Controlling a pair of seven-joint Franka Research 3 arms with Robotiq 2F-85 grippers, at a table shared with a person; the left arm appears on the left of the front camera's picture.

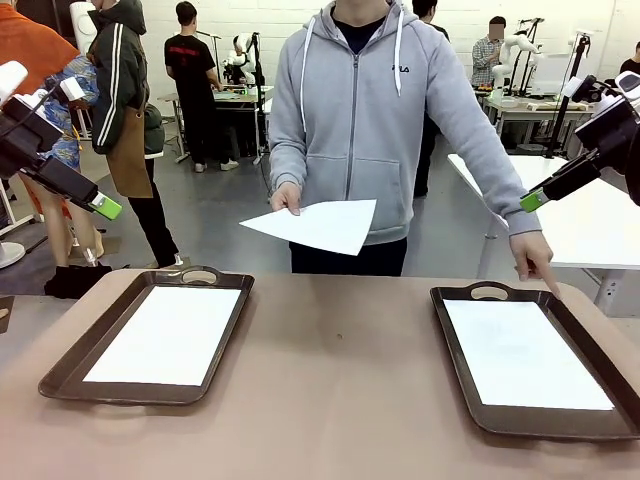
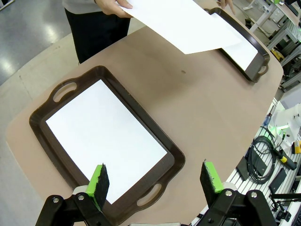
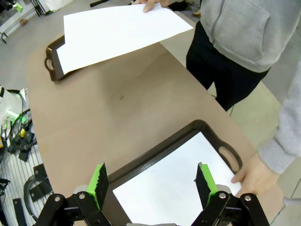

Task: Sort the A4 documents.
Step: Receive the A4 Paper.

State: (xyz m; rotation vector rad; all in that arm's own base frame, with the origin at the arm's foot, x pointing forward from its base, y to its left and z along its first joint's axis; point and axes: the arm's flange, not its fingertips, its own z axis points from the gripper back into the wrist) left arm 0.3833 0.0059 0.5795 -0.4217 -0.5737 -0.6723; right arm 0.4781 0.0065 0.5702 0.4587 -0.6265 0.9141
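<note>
Person in a grey zip hoodie [image 1: 385, 110] stands at the far side of the tan table [image 1: 330, 380], holding one loose A4 sheet [image 1: 318, 224] out over the far edge, pinched at one corner by one hand [image 1: 286, 197]; the sheet hangs in the air roughly level, touching nothing else. Their other hand [image 1: 533, 257] is down at the far corner of the right tray [image 1: 455, 335], index finger pointing at it; from the front I can't tell if the fingertip touches the rim or the table just beside it, though the right wrist view has the hand right against that corner. Two dark brown handled trays sit well apart on the table, left tray [image 1: 70, 365] and right tray, each with a white A4 sheet lying flat inside: left-tray sheet [image 1: 168, 335], right-tray sheet [image 1: 520, 352]. Both sheets look blank from here. Left gripper [image 2: 156, 183] is up high at the robot's left edge, off the table, jaws wide apart, nothing between the green pads [image 2: 99, 181]; its wrist view looks down on the near end of the left tray. Right gripper [image 3: 153, 181] is likewise raised at the right edge, jaws spread wide and empty, green pads [image 3: 205, 181] framing the right tray below. Neither gripper touches any paper or tray.
</note>
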